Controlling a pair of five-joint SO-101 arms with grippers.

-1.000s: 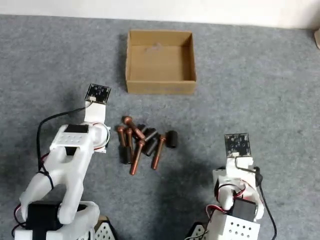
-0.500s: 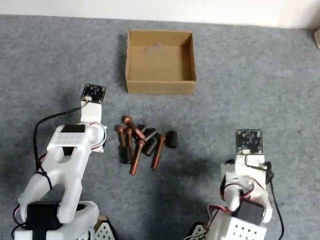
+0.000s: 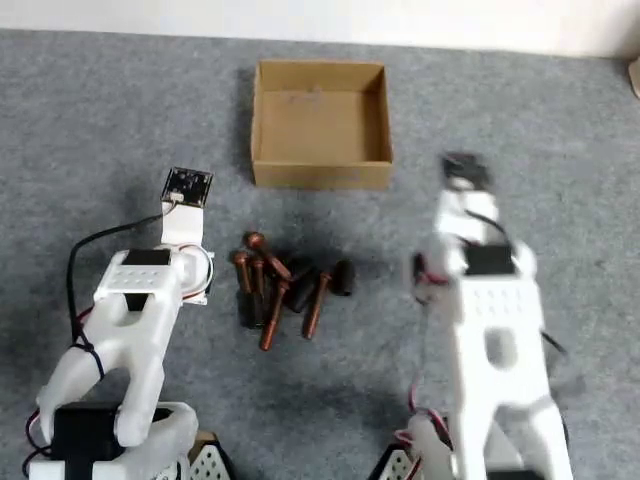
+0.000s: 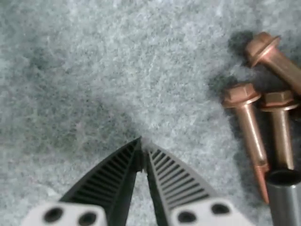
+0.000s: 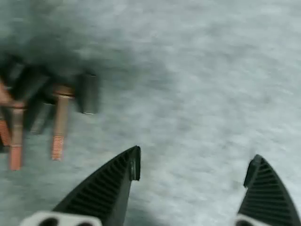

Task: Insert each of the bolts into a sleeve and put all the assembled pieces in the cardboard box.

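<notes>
Several copper bolts [image 3: 268,285] and dark sleeves [image 3: 342,277] lie in a heap on the grey carpet, in front of the open cardboard box [image 3: 320,160]. My left arm [image 3: 148,290] stands just left of the heap. Its gripper [image 4: 142,145] is shut with nothing in it and rests low over bare carpet, with bolts [image 4: 248,120] and one sleeve [image 4: 284,197] beside it. My right arm [image 3: 490,300] stretches out to the right of the heap. Its gripper [image 5: 195,165] is open and holds nothing, with a bolt [image 5: 60,123] and a sleeve [image 5: 88,93] off to one side.
Grey carpet [image 3: 560,150] covers the whole table. The box holds nothing and stands at the far middle. A pale wall strip [image 3: 400,15] runs along the far edge.
My right arm has swung out from the near edge toward the far side, level with the heap. My left arm shifted slightly left, then stayed put.
</notes>
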